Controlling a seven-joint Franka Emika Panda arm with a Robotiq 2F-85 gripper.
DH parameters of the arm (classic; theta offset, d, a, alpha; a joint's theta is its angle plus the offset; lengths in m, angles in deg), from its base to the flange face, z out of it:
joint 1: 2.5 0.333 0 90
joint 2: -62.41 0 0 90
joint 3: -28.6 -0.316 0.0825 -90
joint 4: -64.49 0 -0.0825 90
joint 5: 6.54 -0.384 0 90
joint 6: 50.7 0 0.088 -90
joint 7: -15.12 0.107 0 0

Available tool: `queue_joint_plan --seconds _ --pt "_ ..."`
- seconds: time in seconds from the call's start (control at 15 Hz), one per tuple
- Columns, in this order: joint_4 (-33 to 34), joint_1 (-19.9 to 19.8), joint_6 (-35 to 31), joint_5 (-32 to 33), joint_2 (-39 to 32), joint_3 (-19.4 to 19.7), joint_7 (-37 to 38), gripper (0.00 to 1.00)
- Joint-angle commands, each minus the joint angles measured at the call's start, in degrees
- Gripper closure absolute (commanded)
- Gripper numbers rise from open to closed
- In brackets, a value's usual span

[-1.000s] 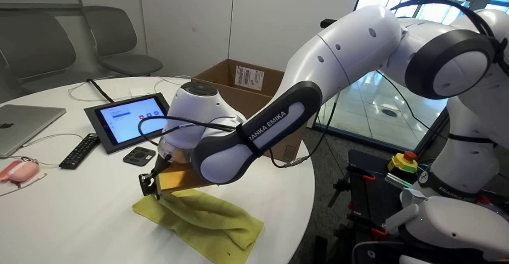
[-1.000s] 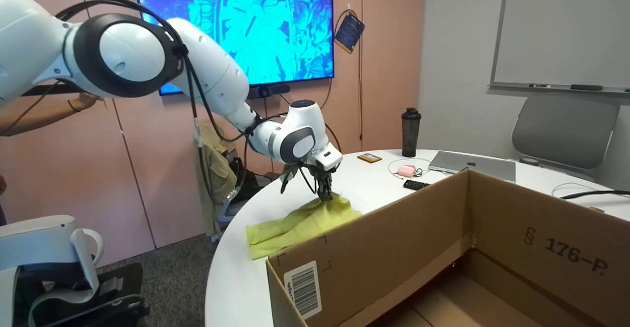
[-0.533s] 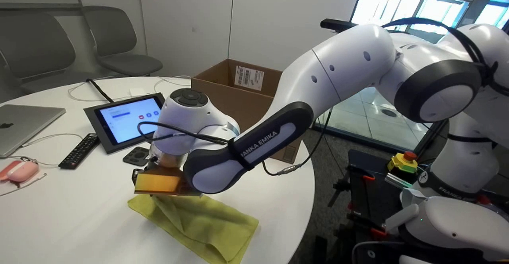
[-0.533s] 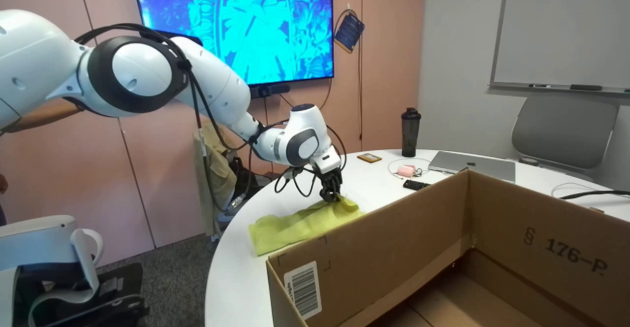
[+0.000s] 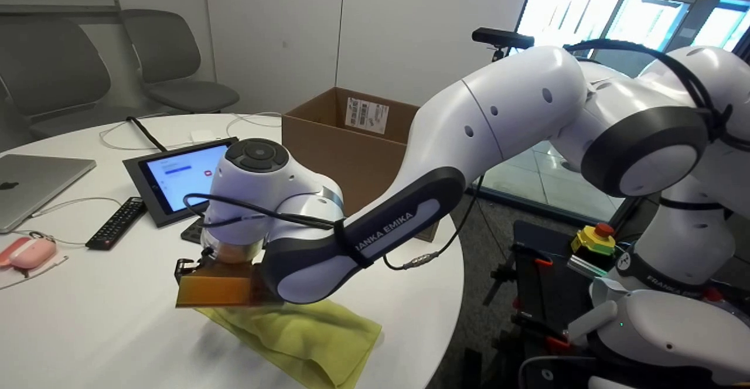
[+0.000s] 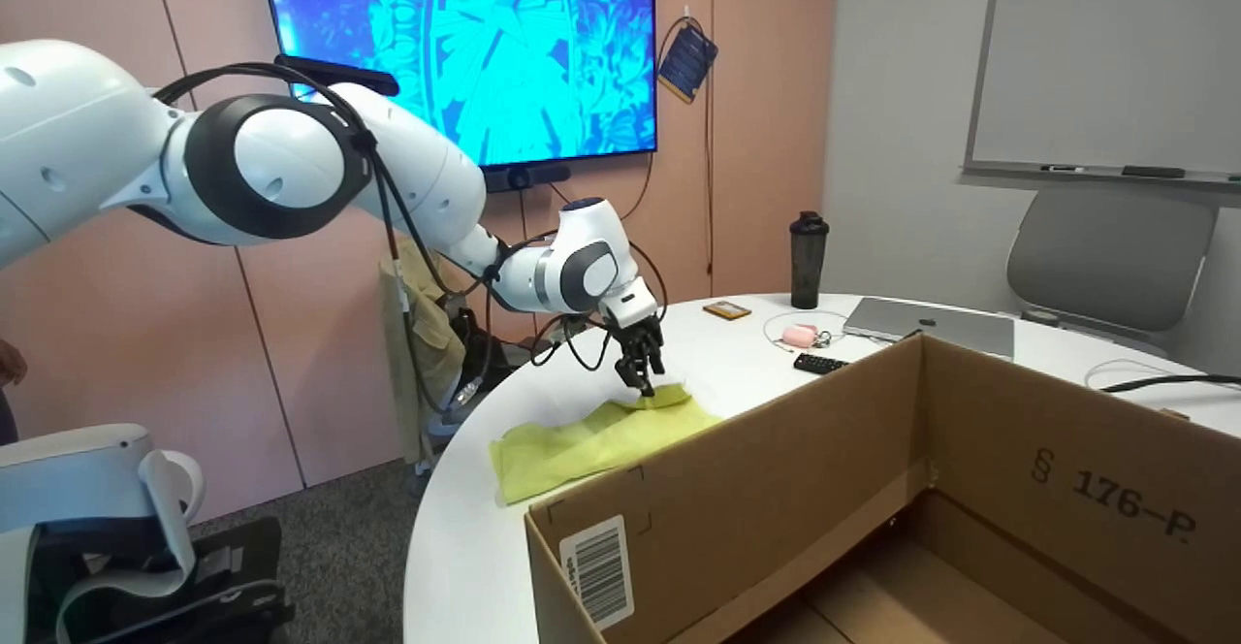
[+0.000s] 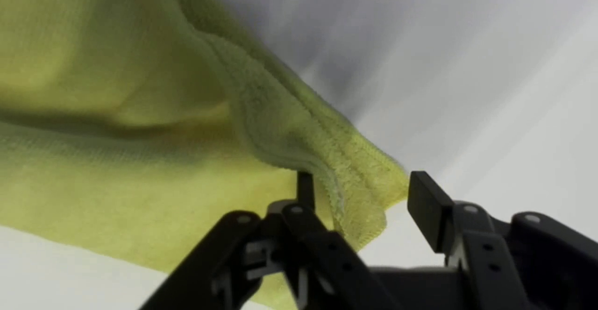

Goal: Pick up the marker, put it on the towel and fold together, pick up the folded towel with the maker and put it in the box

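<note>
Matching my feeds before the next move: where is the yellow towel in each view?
In an exterior view: the yellow towel is at the bottom, left of centre.
In an exterior view: the yellow towel is just below centre.
In the wrist view: the yellow towel runs from the left edge past centre.
Shared landmark: the gripper, at one end of the yellow towel.

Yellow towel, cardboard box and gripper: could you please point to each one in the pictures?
Yellow towel (image 6: 596,442): an exterior view, upper surface, near the middle.
Cardboard box (image 5: 345,160): an exterior view, outer side wall.
Gripper (image 7: 363,191): wrist view, midway between its fingertips.
</note>
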Motion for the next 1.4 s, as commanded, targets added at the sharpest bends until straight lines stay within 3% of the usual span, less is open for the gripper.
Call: queue_joint_plan --seconds 0.0,0.13,0.6,0.93,1.33 --pt "-1.29 -0.13 1.38 0.65 3.43 -3.69 -7.29 0.10" --pt "-7.32 -0.32 0.16 0.41 7.60 -6.59 -13.08 0.01" --pt "-27.11 -4.23 -3.18 1.02 16.81 -14.74 -33.48 0.00" --pt "-40.96 -7.44 -4.73 0.66 20.84 -16.34 -50.01 0.00" --pt "-57.65 -7.88 -5.88 3.54 29.75 -15.24 -65.36 0.00"
